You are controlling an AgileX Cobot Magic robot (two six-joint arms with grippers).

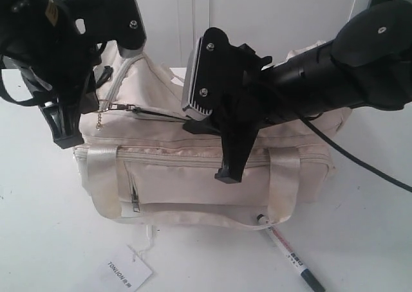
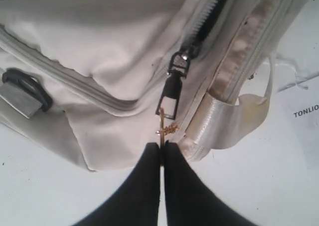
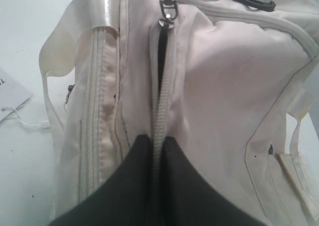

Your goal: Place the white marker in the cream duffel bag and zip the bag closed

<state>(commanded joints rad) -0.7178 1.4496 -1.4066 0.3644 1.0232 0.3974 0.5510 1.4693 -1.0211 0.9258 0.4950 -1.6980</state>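
The cream duffel bag (image 1: 193, 176) lies on the white table with its long top zipper (image 3: 164, 96) facing up. The white marker (image 1: 288, 253) lies outside it on the table, by the front right corner near a strap handle. My left gripper (image 2: 162, 145) is shut on the gold zipper pull (image 2: 165, 129), which hangs from the black slider (image 2: 173, 84) at the bag's left end. A short dark gap in the zipper shows beside the slider. My right gripper (image 3: 158, 139) is shut on the closed zipper ridge in the middle of the bag's top.
A white paper tag (image 1: 129, 274) on a string lies on the table in front of the bag. A black strap ring (image 2: 27, 89) sits at the bag's end. The front pocket zipper (image 1: 135, 199) is closed. Both arms hang over the bag.
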